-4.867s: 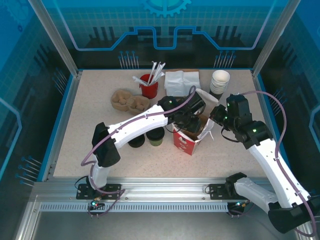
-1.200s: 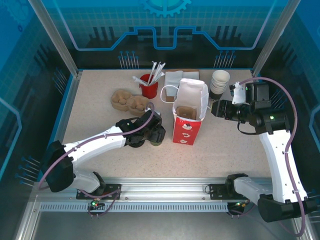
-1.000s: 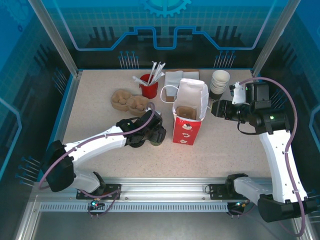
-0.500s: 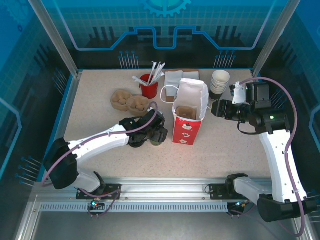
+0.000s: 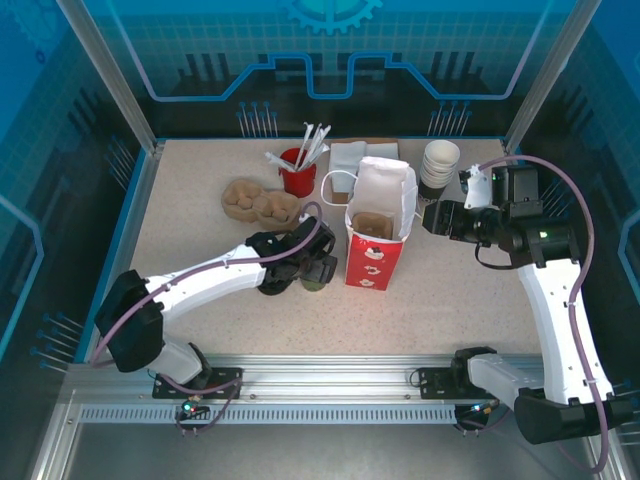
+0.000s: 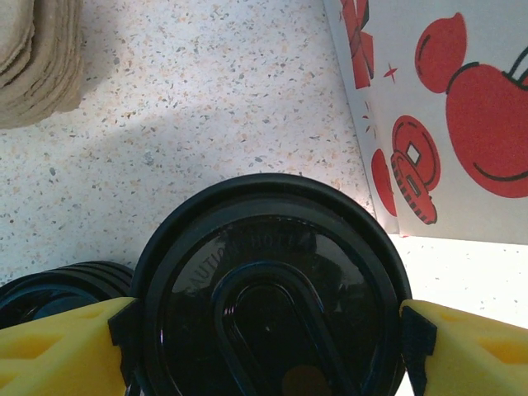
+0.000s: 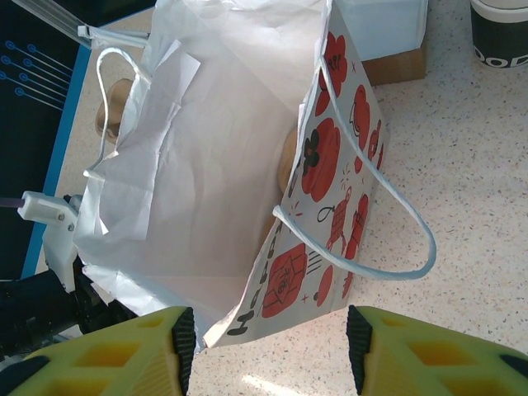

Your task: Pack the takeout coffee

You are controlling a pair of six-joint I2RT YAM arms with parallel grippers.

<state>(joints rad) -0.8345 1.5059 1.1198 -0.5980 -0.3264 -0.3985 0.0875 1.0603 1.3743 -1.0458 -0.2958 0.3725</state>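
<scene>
One bag (image 5: 375,262) is standing on the bench (image 5: 200,230). One lidded coffee (image 6: 268,289), one stack of black lids (image 6: 58,285), one cup stack (image 5: 440,162), one red pot (image 5: 297,180), one pile of brown trays (image 5: 255,200) and one pile of napkins (image 5: 355,158) are sitting around it. White sticks (image 5: 310,140) are bunching in the pot, and cups are nesting in the cup stack, both too tightly to count.

The top camera looks down from behind over the whole surface (image 5: 190,210); both wrist cameras sit close, sharing the red-and-white bag (image 5: 372,262) with it.
</scene>
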